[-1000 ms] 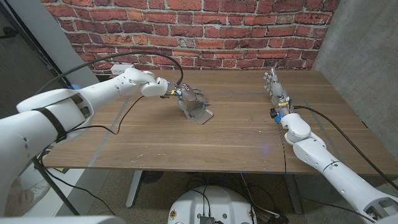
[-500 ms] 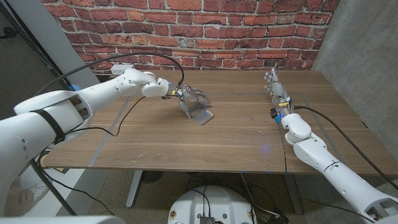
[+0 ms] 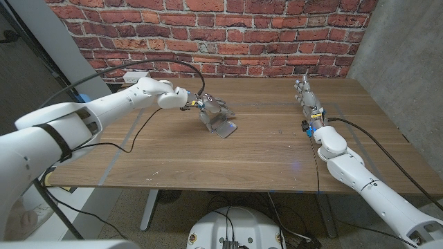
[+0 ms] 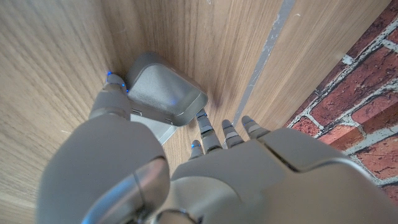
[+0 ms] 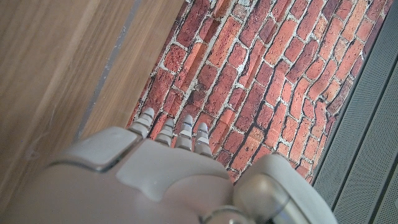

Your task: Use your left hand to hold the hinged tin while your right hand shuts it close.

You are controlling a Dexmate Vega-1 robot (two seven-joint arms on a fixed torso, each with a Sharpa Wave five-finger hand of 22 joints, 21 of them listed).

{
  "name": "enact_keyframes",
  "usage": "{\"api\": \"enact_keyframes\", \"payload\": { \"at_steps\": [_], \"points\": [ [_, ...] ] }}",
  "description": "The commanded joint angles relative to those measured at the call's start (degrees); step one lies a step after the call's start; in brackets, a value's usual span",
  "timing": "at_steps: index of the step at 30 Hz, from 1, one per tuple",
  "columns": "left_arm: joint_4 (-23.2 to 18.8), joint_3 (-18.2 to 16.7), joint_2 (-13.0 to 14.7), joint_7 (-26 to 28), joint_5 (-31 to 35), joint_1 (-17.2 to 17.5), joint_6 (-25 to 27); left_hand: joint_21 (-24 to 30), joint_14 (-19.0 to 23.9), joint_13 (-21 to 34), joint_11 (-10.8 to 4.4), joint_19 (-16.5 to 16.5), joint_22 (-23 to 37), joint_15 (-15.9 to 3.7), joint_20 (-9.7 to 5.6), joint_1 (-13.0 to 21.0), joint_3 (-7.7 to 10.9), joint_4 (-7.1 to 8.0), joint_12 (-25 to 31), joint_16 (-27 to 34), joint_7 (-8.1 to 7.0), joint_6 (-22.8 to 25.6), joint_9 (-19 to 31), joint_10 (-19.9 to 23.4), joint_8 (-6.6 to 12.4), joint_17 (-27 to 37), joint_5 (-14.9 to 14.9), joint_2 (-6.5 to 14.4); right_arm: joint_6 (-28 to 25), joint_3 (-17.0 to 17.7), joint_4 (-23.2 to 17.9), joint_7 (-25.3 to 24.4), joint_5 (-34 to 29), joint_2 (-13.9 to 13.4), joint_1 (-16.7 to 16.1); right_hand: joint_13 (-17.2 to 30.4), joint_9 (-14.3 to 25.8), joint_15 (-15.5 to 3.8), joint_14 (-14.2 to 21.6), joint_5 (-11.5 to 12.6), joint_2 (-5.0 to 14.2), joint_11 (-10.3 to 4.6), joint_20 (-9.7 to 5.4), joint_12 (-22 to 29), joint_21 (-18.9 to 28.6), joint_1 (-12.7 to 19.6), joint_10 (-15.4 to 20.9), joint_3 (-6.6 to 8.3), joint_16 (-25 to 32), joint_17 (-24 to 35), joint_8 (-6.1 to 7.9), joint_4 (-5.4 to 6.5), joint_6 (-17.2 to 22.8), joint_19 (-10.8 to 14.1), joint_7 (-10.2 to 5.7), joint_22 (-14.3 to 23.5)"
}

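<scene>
The small grey hinged metal tin (image 3: 220,126) sat open on the wooden surface (image 3: 263,149), left of centre, its lid raised. The left robot hand (image 3: 210,108) was over it, thumb at one end and fingers (image 4: 211,132) just behind the lid; whether it truly gripped could not be told. The right robot hand (image 3: 304,97) stood well apart, fingers extended and apart, holding nothing. Risk, in my judgement: a loose hold would let the tin slide when the lid is pressed. Left arm extended; right arm stretched forward.

Hinged tin (image 3: 220,125) lies on the table (image 3: 263,149), left of centre.
</scene>
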Motion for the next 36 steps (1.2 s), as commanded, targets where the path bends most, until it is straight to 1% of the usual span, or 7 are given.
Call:
{"api": "enact_keyframes", "payload": {
  "at_steps": [1, 3, 13, 18, 19, 22, 36],
  "points": [
    [1.38, -4.22, -0.31, -2.99, -9.09, 1.82, 0.43, 0.52, 0.63, 0.34, -5.49, 0.68, 0.14, -5.54, 0.04, 10.42, 0.71, 0.04, 1.26, 0.44, 0.37, -14.87, 0.05, 6.55, 0.16, 0.28, -0.09, 10.29, -0.02, 0.19, 0.25, -0.04, 0.11, -0.01, 0.04, 0.13, 0.10, 0.03, -0.65, -0.19, 0.17, 0.33, 0.22, 0.07, -0.05, 0.41, -0.17, -0.13, 0.12, 0.16, 0.26, -0.24, 0.06, -0.39, -0.37, 0.17],
    [1.40, -6.36, -0.25, -4.41, -13.52, 2.93, 1.30, 0.53, 0.76, 0.38, -5.49, 0.78, 0.14, -5.54, 0.05, 10.48, 0.76, 0.04, 1.33, 0.46, 0.38, -14.70, 0.05, 6.65, 0.20, 0.29, -0.10, 10.24, 0.15, 0.20, 0.35, 0.00, 0.02, -0.06, 0.03, 0.13, 0.10, 0.09, -0.66, -0.19, 0.17, 0.29, 0.18, 0.07, -0.04, 0.41, -0.19, -0.13, 0.11, 0.16, 0.25, -0.25, 0.03, -0.39, -0.33, 0.17],
    [-1.93, -12.06, 1.23, -6.28, -22.48, 7.68, 6.31, 0.57, 0.92, 0.57, -5.50, 1.21, 0.13, -5.30, 0.08, 10.82, 1.05, 0.00, 1.63, 0.37, 0.32, -14.99, 0.04, 7.03, -0.10, 0.39, -0.13, 9.96, 0.25, 0.40, 0.47, 0.28, 0.55, 0.02, 0.07, 0.13, 0.10, 0.10, -0.65, -0.19, 0.18, 0.32, 0.23, 0.08, -0.04, 0.41, -0.20, -0.15, 0.12, 0.16, 0.25, -0.27, 0.03, -0.41, -0.31, 0.17],
    [-3.89, -13.94, 1.75, -5.77, -24.93, 10.07, 8.19, 0.67, 1.63, 0.73, -5.49, 1.74, 0.11, -5.66, 0.11, 11.14, 1.34, -0.02, 1.89, 0.52, 0.50, -14.67, 0.03, 7.38, -0.13, 0.47, -0.15, 9.81, 0.98, 0.26, 1.09, 0.80, 0.27, -0.06, 0.25, 0.13, 0.10, 0.09, -0.69, -0.20, 0.18, 0.32, 0.24, 0.09, -0.03, 0.40, -0.21, -0.17, 0.11, 0.16, 0.25, -0.28, 0.03, -0.41, -0.31, 0.17],
    [-4.24, -14.48, 1.79, -5.55, -25.74, 10.73, 8.72, 0.65, 2.19, 0.85, -5.50, 1.92, 0.11, -6.57, 0.01, 11.39, 1.56, -0.04, 2.08, 0.63, 0.51, -14.56, 0.03, 7.62, -0.20, 0.52, -0.18, 9.72, 0.86, 0.33, 1.01, 0.65, 0.40, 0.02, 0.21, 0.13, 0.10, 0.10, -0.70, -0.20, 0.18, 0.33, 0.24, 0.09, -0.03, 0.40, -0.21, -0.17, 0.11, 0.16, 0.25, -0.28, 0.04, -0.41, -0.31, 0.17],
    [-4.97, -15.83, 1.56, -5.36, -28.06, 12.36, 10.50, 0.71, 2.84, 0.97, -5.49, 2.31, 0.10, -7.04, -0.07, 11.58, 1.77, -0.01, 2.30, 0.76, 0.49, -14.25, 0.02, 7.97, -0.20, 0.57, -0.19, 9.61, 1.06, 0.41, 1.17, 0.69, 0.43, 0.02, 0.22, 0.13, 0.10, 0.10, -0.68, -0.20, 0.19, 0.33, 0.27, 0.10, -0.04, 0.40, -0.19, -0.18, 0.12, 0.16, 0.27, -0.29, 0.07, -0.44, -0.35, 0.17],
    [-8.05, -19.49, 1.02, -4.85, -34.95, 16.87, 14.81, 0.64, 3.10, 1.23, -5.47, 2.61, 0.10, -6.90, 0.19, 11.89, 2.19, 0.10, 2.77, 0.61, 0.78, -14.39, 0.01, 8.69, -0.49, 0.68, -0.15, 9.45, 1.39, 0.42, 1.29, 2.25, 0.52, -0.74, 0.88, 0.14, 0.10, 0.65, -0.46, -0.23, 0.15, 0.57, 0.49, 0.24, -0.04, 0.26, 0.06, -0.30, 0.25, 0.20, 0.24, -0.29, -0.02, -0.53, -0.37, 0.17]
  ]
}}
